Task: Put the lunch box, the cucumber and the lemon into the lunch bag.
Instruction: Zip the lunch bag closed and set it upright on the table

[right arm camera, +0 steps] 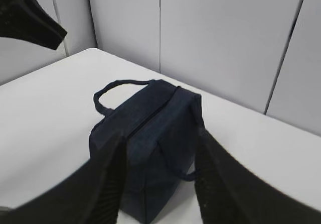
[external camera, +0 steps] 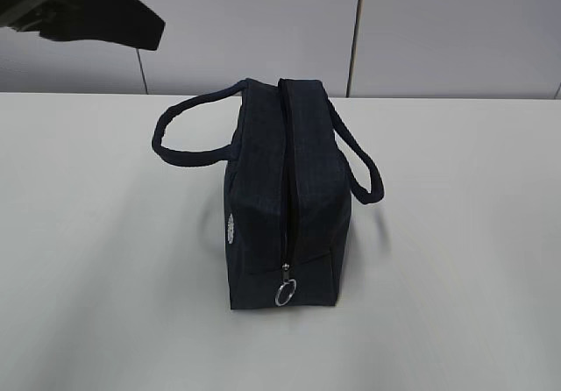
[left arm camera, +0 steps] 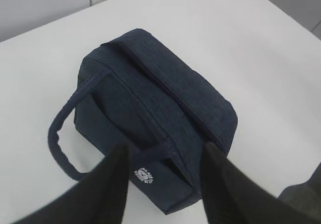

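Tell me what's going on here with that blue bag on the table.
A two-armed robot is set up over a navy lunch bag standing on a white table. The bag's top zipper is closed, its ring pull hanging at the near end. Both the left pincer and the right pincer are open above the bag, holding nothing. No lunch box, cucumber or lemon is in view.

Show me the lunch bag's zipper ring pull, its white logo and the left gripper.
zipper ring pull (external camera: pixel 286 293), exterior view, on the silver ring.
white logo (left arm camera: pixel 143 175), left wrist view, on the round print.
left gripper (left arm camera: pixel 165 184), left wrist view, midway between the open fingertips.
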